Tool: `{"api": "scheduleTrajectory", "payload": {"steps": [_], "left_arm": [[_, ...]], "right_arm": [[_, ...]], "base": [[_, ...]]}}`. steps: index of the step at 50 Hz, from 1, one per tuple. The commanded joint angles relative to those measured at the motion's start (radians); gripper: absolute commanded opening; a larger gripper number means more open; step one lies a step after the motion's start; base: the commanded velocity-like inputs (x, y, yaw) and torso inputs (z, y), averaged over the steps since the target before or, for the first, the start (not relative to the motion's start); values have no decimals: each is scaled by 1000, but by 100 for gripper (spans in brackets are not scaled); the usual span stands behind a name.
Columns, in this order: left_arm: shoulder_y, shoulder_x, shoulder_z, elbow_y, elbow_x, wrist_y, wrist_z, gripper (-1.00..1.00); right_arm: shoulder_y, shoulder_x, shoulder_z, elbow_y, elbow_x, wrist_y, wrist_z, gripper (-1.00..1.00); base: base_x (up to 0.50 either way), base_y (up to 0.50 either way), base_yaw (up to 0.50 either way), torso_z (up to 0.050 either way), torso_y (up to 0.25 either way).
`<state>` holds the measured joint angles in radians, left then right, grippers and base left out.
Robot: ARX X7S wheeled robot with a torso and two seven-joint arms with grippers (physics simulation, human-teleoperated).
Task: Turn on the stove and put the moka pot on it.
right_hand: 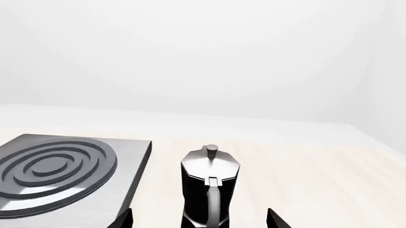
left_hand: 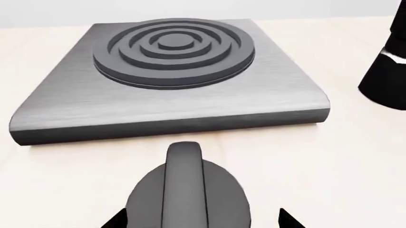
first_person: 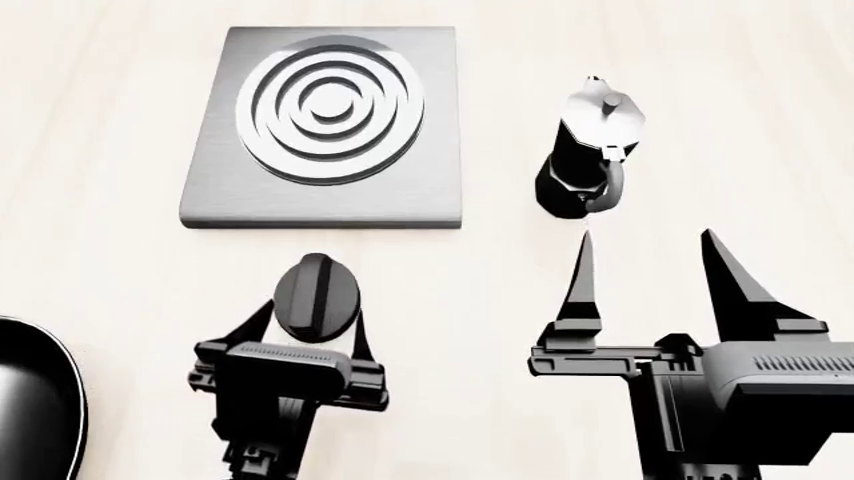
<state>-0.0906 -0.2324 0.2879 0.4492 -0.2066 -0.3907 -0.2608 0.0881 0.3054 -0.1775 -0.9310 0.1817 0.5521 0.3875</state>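
Note:
The stove is a flat grey plate with concentric burner rings, lying at the back left of the table. Its round black knob sits apart, in front of the plate. My left gripper is open with a finger on each side of the knob; a gap shows beside one fingertip. The moka pot stands upright to the right of the stove, handle towards me. My right gripper is open and empty, its tips just short of the pot.
A black frying pan lies at the near left edge, left of my left arm. The light wooden table runs all around the stove. In the left wrist view the pot shows beyond the stove's corner.

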Motion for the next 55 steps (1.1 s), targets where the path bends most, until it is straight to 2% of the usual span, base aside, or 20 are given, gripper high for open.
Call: {"api": "scheduleTrajectory", "payload": {"steps": [1,55], "left_arm": [[23,-5,14,20,-2,7,-8,100],[6,-4,112,10,-1,9,-20,100]], "right_arm": [[4,5,-2,-6,6,7,8,100],[8,34,-10,-12,33,1,42,100]], "base": [[0,0,0,0,0],[0,0,0,0,0]]}}
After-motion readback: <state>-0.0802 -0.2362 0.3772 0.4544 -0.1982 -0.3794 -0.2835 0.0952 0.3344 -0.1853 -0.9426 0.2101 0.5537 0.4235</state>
